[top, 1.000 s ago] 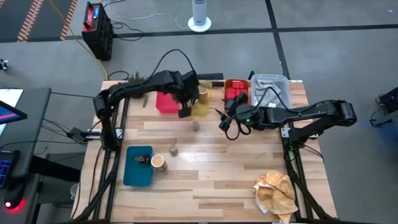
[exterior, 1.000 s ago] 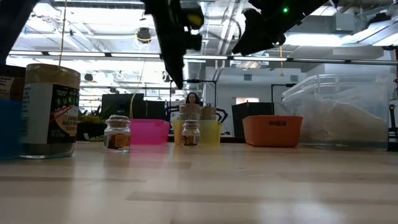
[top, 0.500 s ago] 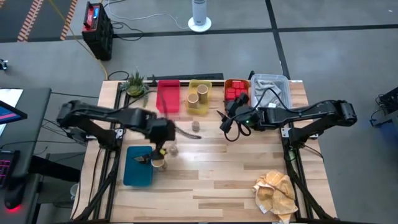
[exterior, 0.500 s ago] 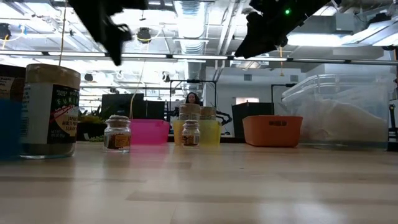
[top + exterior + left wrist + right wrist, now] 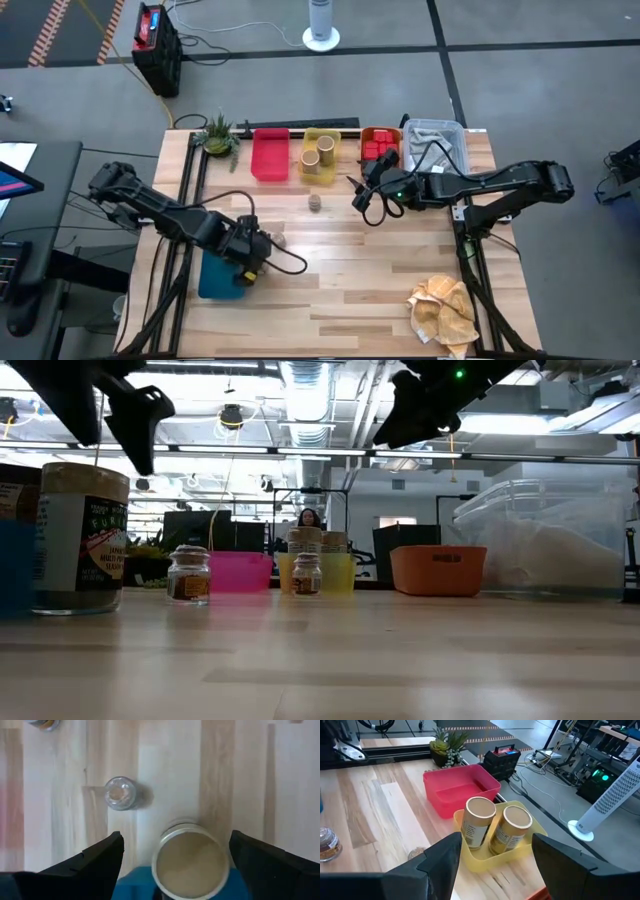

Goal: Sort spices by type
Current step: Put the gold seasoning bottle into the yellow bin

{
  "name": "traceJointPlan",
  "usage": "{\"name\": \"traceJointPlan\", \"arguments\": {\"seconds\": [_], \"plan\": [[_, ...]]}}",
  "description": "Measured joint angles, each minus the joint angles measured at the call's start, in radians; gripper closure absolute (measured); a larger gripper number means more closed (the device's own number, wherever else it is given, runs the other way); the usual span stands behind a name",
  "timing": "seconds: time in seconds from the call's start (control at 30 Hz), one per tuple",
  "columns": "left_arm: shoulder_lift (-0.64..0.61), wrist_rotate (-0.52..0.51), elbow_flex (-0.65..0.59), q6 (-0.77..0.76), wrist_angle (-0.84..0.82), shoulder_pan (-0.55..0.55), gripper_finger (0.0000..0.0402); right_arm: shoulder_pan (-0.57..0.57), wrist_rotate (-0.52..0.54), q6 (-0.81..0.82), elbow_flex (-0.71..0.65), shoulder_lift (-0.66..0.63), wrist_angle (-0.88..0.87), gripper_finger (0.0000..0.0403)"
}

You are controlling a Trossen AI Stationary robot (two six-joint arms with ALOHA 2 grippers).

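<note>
A: Starting at the left, what is the left hand doing?
B: It hangs with its fingers spread wide above a tan cylinder that stands at the edge of the blue tray. Nothing is held. The cylinder stands upright, long axis vertical, round top facing up.

A: And beside it?
B: A small glass jar stands upright on the tabletop, just beside the cylinder but apart from it. A second jar stands farther toward the middle, near the yellow tray.

A: What is in the trays at the back?
B: The pink tray comes first. Next, the yellow tray holds two tan cylinders, both upright and slightly apart. Then the orange tray holds red tins; which way they point I cannot tell.

A: And the right hand?
B: It hovers over the tabletop near the yellow and orange trays, fingers parted, holding nothing.
</note>
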Motion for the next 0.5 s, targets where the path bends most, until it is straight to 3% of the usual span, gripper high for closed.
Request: {"name": "traceJointPlan", "arguments": {"seconds": [0.5], "plan": [[0.044, 0.089, -0.040, 0.019, 0.045, -0.001, 0.0055, 0.000, -0.001, 0.000, 0.000, 0.000, 0.004, 0.0127]]}}
